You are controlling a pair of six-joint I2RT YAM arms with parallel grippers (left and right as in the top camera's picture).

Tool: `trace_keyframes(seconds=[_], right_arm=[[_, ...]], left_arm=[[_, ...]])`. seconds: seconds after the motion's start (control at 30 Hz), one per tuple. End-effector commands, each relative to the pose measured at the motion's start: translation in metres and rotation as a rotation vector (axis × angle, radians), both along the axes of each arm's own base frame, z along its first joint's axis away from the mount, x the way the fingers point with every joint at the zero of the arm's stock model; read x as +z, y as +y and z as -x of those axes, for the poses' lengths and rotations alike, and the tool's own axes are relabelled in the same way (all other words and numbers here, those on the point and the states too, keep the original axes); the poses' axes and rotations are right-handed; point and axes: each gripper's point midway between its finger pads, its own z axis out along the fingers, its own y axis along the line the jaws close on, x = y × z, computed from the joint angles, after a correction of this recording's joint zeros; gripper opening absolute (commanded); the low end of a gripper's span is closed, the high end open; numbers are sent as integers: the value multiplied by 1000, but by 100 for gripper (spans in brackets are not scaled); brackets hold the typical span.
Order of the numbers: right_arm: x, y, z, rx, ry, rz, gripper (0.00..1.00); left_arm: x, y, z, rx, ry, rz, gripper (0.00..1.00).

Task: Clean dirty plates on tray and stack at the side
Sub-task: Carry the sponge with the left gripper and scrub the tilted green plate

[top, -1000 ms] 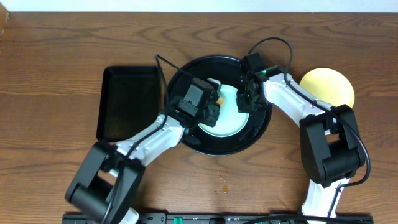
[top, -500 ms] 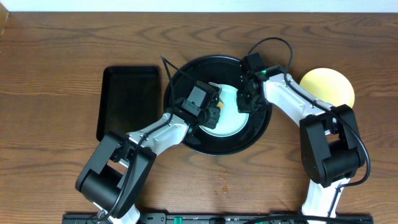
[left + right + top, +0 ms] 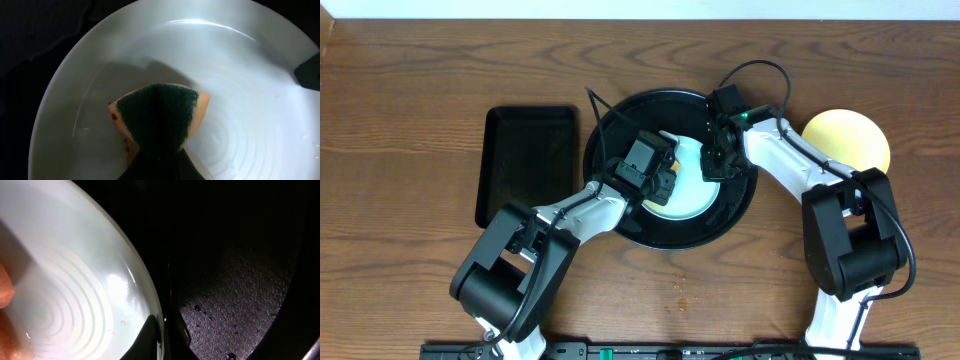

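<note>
Half hidden, the left hand (image 3: pixel 662 180) pinches a green-topped sponge (image 3: pixel 157 117) on the pale mint round plate (image 3: pixel 250 115); the right hand (image 3: pixel 165 336) clamps its rim, above the wooden worktop (image 3: pixel 410 80).

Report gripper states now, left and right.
Left gripper: closed, holding the sponge.
Right gripper: closed, fingers pinching the mint-blue plate at its rim.

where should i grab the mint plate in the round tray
Take the mint plate by its thin right rim, coming from the right, one finger inside, one outside: it lies flat in the tray, the sponge fills its left, and the right claw straddles that edge.
</note>
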Motion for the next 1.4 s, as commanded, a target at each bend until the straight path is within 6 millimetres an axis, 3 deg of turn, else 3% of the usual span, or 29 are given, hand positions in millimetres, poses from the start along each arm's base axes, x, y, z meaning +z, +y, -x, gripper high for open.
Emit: trace_keyframes(seconds=[0.0,0.43,0.87,1.2,1.37], right_arm=[[-9,-6,8,-3,29,31,1],[-9,-6,8,-3,29,31,1],[-9,-7,8,-4,27,35,1],[-9,-7,8,-4,26,34,1],[-9,-7,8,-4,27,34,1]], left_arm=[[-22,14,0,-13,1,-101,8],[-58,20,-6,-32,9,-140,7],[-48,26,-27,-54,-77,-141,8],[-7,6,-64,-69,-302,-58,8],[3,2,-71,-64,-345,-35,8]])
